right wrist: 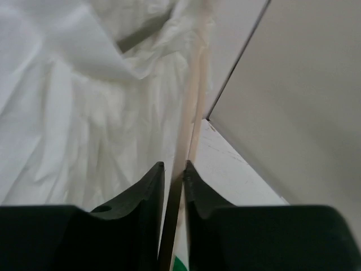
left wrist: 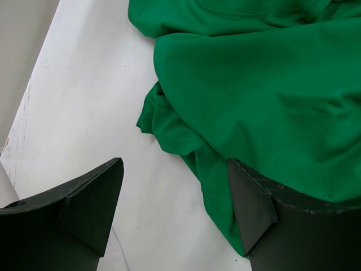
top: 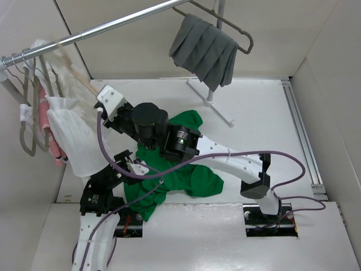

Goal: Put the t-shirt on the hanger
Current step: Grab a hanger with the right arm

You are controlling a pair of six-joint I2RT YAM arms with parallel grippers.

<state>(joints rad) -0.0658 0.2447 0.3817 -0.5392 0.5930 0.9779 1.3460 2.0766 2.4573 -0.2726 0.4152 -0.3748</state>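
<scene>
Plainly, the table [top: 265, 113] is boxed in by pale walls on three sides; its near-left part is hidden under the two arms. The t-shirt [top: 197, 180] lies crumpled on it, just ahead of the left arm's base; the right arm crosses above and covers much of it, so the collar and sleeves cannot be made out. In the left wrist view the shirt's edge stops short of the left wall, with bare table between. White garments [top: 73, 135] hang at the left end of the rail [top: 124, 22] and hide part of the hanger [top: 79, 79]; its hook is hard to pick out among the grey hangers [top: 25, 130]. A small mark on the right arm's black joint [top: 181, 135] is too small to read. The right tool [right wrist: 174, 169] is pinched on the hanger's slim arm, close to the wall corner; the left tool [left wrist: 175, 164] stands apart, low over the table, with both fingers clear of the shirt.
</scene>
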